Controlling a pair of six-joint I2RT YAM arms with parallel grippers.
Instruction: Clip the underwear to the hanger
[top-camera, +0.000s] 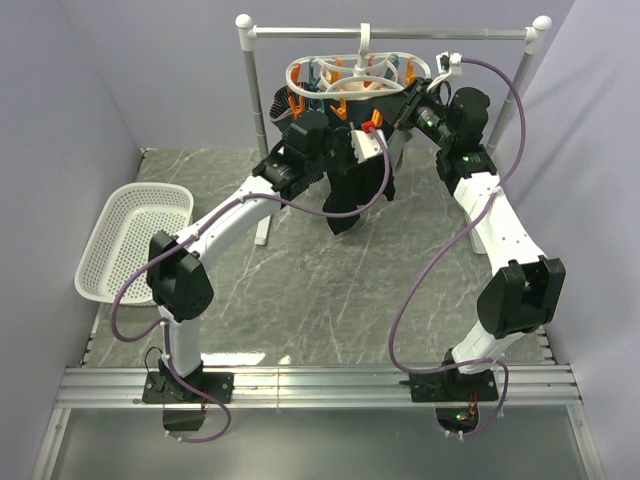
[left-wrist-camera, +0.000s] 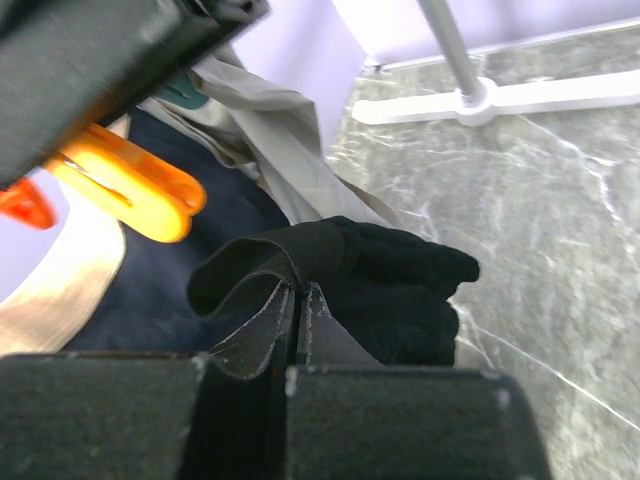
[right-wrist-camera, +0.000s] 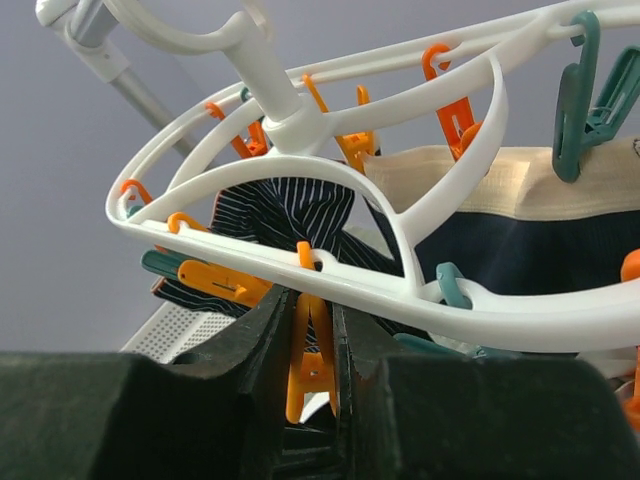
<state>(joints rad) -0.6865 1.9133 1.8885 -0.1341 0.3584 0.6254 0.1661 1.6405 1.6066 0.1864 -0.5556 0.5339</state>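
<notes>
Pinching the underwear (left-wrist-camera: 400, 280) in my left claw (left-wrist-camera: 297, 320), I hold it just below and left of the hanger's (right-wrist-camera: 540, 318) orange peg (right-wrist-camera: 310, 385) my right claw (right-wrist-camera: 313, 310) squeezes.

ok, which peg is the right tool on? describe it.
At the back stands a silver rail stand; the white oval hanger hangs from it. On the rim facing the right arm, one orange peg hangs down, the only one pinched between the right tool's black fingers.
</notes>
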